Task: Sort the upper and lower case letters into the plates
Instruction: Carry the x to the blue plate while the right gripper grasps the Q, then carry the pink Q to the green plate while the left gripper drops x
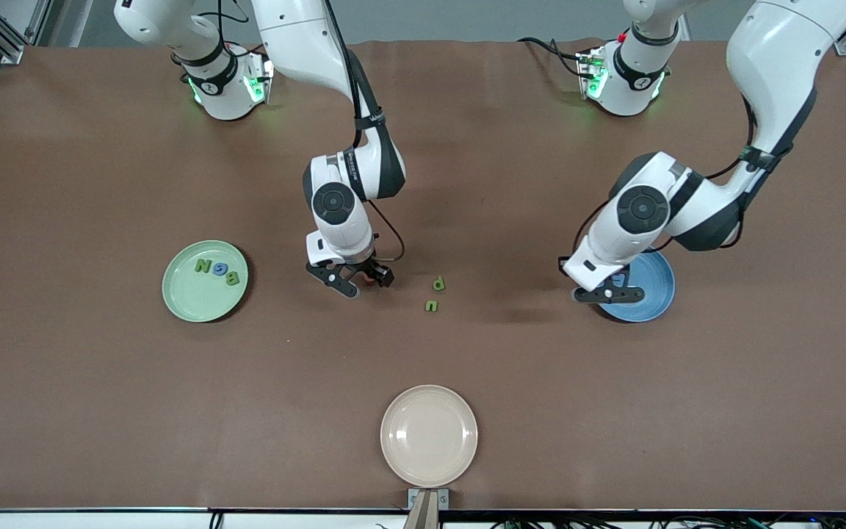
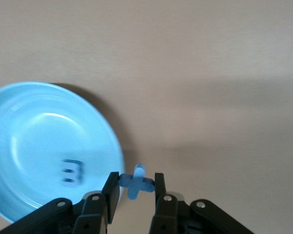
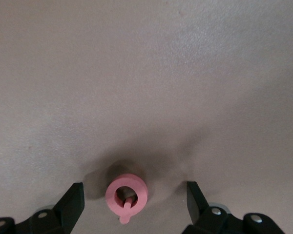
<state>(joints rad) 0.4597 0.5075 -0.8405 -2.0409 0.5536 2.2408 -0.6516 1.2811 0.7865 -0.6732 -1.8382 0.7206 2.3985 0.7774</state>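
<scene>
Sorting roughly half done, judged from the present layout. The pale green plate (image 1: 205,281) holds three capitals, green B (image 1: 222,268), blue G (image 1: 233,277) and green N (image 1: 203,265). The blue plate (image 1: 651,297) carries one blue letter, m (image 2: 71,172), which fits if this plate is for lower case. Left claw (image 1: 609,294) hangs at the rim of the blue plate, fingers pinched on the blue cross-like x (image 2: 136,182); not yet dropped. Right claw (image 3: 135,204) is low over the bench (image 1: 100,404), fingers spread wide on either side of the pink-red Q (image 3: 126,196), no grip yet. Green p (image 1: 438,283) and green u (image 1: 432,306) lie loose on the bench just beside the right claw, between it and the blue plate. Left to do: place x, Q, p, u. Cream-beige plate (image 1: 429,435) unused.
</scene>
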